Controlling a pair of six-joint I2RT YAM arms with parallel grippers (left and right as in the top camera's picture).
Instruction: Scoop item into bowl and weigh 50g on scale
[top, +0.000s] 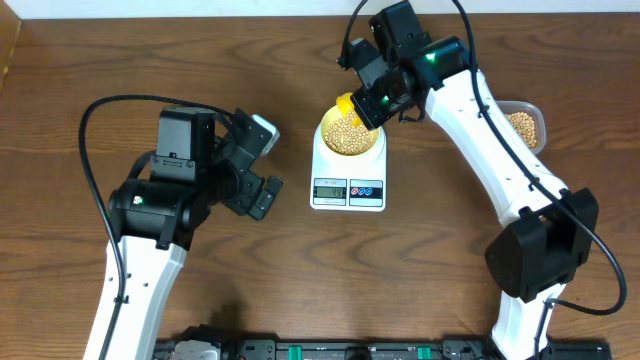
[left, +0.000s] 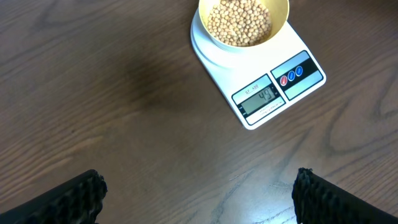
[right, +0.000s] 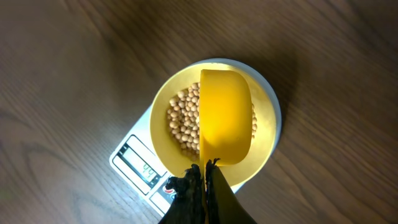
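One view, overhead, shows beans in the tub.

Over bowl w/ beans, set on scale, yellow scoop is held by R gripper, clamped on its handle.

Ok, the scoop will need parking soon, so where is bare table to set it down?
Bare wood lies in front of the scale display, and between scale and right arm. Crowded: the bowl under the scoop, and by the tub.
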